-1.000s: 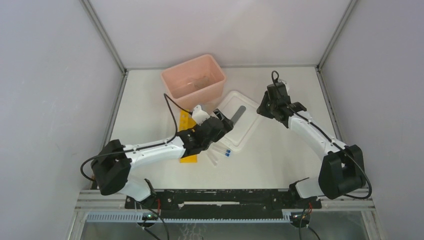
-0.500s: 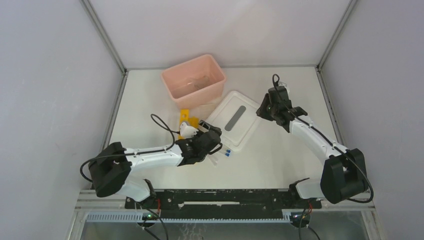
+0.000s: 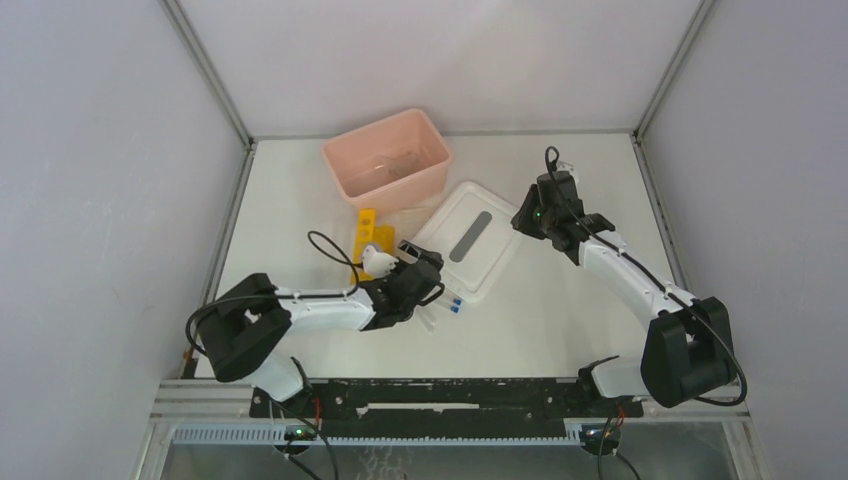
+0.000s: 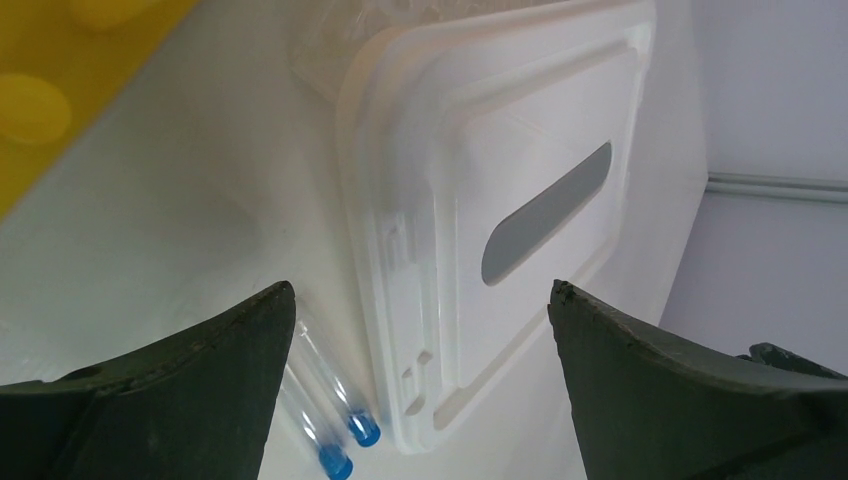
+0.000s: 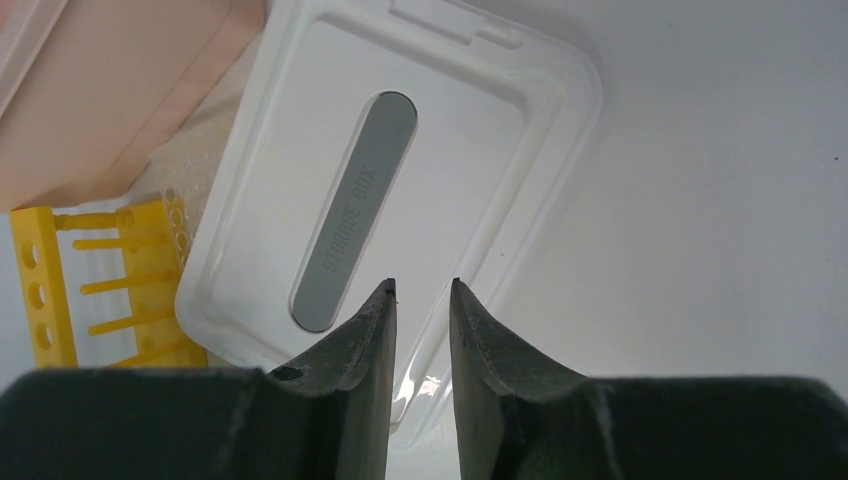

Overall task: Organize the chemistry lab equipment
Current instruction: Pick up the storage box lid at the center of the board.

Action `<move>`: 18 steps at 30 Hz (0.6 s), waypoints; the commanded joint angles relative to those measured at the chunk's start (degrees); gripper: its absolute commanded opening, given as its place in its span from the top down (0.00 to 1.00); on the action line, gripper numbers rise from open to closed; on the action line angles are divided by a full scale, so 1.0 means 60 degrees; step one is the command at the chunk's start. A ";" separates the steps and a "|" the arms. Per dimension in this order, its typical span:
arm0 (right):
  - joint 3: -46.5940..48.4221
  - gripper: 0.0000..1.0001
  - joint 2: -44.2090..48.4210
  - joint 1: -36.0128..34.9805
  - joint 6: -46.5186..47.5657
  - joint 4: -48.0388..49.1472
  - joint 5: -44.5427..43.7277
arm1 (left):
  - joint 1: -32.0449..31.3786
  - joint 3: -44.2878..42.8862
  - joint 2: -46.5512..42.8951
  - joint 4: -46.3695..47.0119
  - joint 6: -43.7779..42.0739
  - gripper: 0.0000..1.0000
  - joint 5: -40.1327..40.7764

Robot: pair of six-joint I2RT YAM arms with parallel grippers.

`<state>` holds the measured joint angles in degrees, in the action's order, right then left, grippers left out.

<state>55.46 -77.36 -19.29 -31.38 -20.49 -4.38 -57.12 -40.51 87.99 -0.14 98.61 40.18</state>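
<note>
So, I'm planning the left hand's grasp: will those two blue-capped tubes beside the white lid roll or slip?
Probably they roll: the blue-capped tubes are round and lie flat on the smooth table. Their clear, glossy walls look slippery and light. They lie side by side, so nudging one may shift the other.

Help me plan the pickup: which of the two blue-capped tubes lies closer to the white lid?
The tube whose cap sits higher in the left wrist view: it lies along the edge of the lid; the other tube lies on its far side.
</note>
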 commanded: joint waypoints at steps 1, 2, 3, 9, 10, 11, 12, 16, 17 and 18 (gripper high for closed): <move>0.0058 0.67 0.0161 -0.0037 0.0059 0.0584 0.0032 | 0.0219 -0.0038 0.0262 0.0887 -0.0610 0.00 0.0025; 0.0058 0.67 0.0120 -0.0041 0.0069 0.0639 0.0041 | 0.0250 -0.0042 0.0345 0.0956 -0.0627 0.00 -0.0036; 0.0058 0.67 0.0082 -0.0038 0.0073 0.0679 0.0042 | 0.0281 -0.0061 0.0450 0.1067 -0.0665 0.00 -0.0115; 0.0058 0.67 -0.0053 0.0032 0.0132 0.0806 0.0091 | 0.0306 -0.0366 0.0757 0.1166 -0.0766 0.01 -0.0396; 0.0058 0.67 -0.0076 0.0059 0.0132 0.0821 0.0108 | 0.0288 -0.0426 0.0747 0.1159 -0.0787 0.02 -0.0378; 0.0058 0.67 -0.0091 0.0090 0.0139 0.0826 0.0116 | 0.0248 -0.0477 0.0711 0.1088 -0.0810 0.02 -0.0295; 0.0058 0.67 -0.0113 0.0120 0.0145 0.0837 0.0139 | 0.0162 -0.0535 0.0652 0.0968 -0.0805 0.02 -0.0133; 0.0058 0.68 -0.0129 0.0161 0.0135 0.0906 0.0228 | -0.0100 -0.0806 0.0601 0.0704 -0.1067 0.02 0.0462; 0.0058 0.68 -0.0132 0.0173 0.0134 0.0923 0.0252 | -0.0137 -0.0883 0.0671 0.0665 -0.1140 0.02 0.0520; 0.0058 0.68 -0.0129 0.0176 0.0132 0.0925 0.0268 | -0.0164 -0.0970 0.0748 0.0609 -0.1167 0.02 0.0529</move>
<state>55.46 -78.08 -18.50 -31.33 -17.93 -3.53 -57.10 -42.13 91.64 4.54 93.93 40.47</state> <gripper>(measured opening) 0.326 0.982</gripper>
